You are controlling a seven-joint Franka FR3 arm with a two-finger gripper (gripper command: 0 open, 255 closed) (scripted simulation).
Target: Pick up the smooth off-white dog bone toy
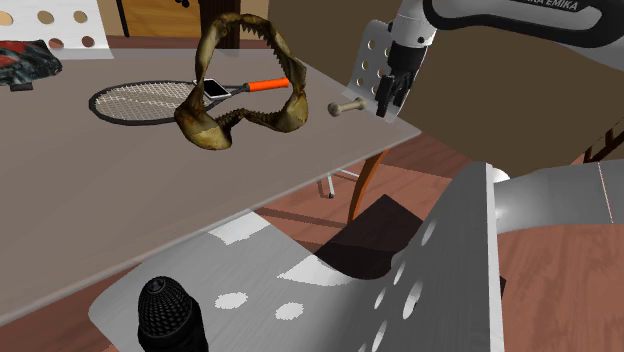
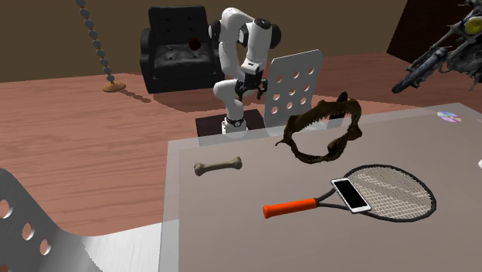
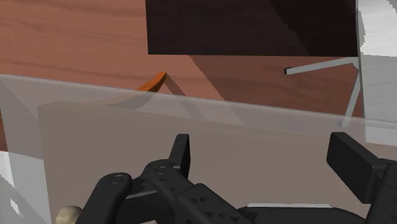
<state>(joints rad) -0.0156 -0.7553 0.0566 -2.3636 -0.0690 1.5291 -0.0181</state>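
The off-white dog bone toy [image 1: 348,106] lies near the table's edge [image 1: 400,132], on the shoulder view's right. From the second exterior view the bone [image 2: 218,165] rests on the grey tabletop, apart from the other things. My black gripper [image 1: 386,103] hangs well away from the bone, high above the tabletop's level. Its fingers [image 3: 181,153] stand apart with nothing between them, so the gripper [image 3: 267,162] is open. One knob of the bone [image 3: 68,214] peeks out beside the hand in the wrist view, outside the fingers.
A brown toothed jaw [image 1: 240,85] stands upright mid-table, with a racket [image 1: 140,100] with an orange grip and a phone [image 1: 216,89] behind it. A white perforated chair [image 1: 372,55] stands close behind my gripper. Another perforated chair [image 1: 440,270] is in the foreground.
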